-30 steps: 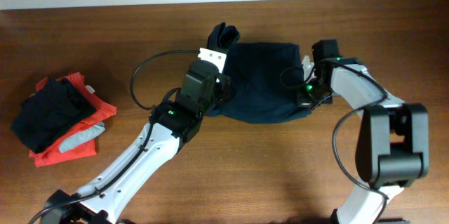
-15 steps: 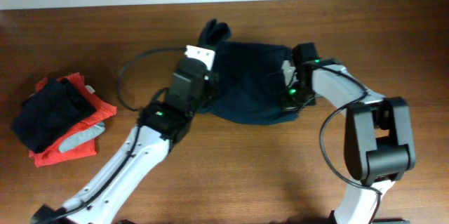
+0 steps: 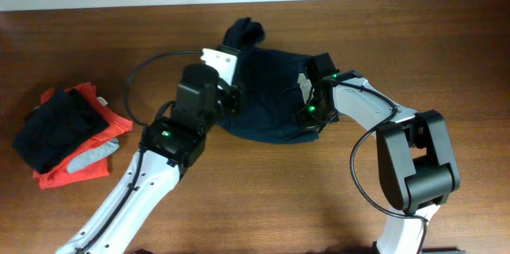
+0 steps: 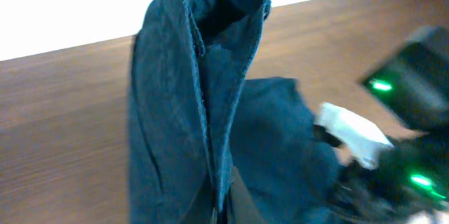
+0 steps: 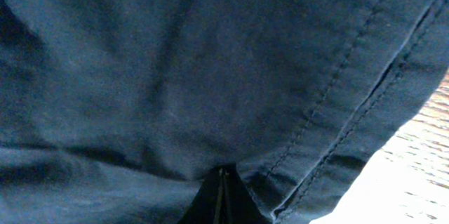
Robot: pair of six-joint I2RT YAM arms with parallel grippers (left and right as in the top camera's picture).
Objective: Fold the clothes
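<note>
**Navy garment pinched at both ends, stretched across the bench between the arms**

The navy-blue garment [image 3: 267, 103] lies at the far middle of the bench [image 3: 263, 206], its long axis running left to right between the two grippers. The left gripper [image 4: 220, 201] has its jaws closed tight on the left end. From that pinch the cloth rises in an upright, gathered column with a rolled hem at the top. The right gripper [image 5: 222, 190] has its jaws narrow and clamped on the right edge, and the fabric fills almost all of its view. So each arm holds its own end, and the body of the cloth sags flat on the wood between them, spread towards the near side. Any fold, I judge, turns on carrying the left end over towards the right end, along that axis, kept straight so the cloth does not twist.

The fabric looks like a matt woven cotton, faintly creased and limp enough to drape. A double-stitched seam [image 5: 337, 94] runs diagonally near the right edge. Whether it is shorts or trousers cannot be told. A pile of black and orange-red clothes [image 3: 68, 130] sits well apart at the left.
</note>
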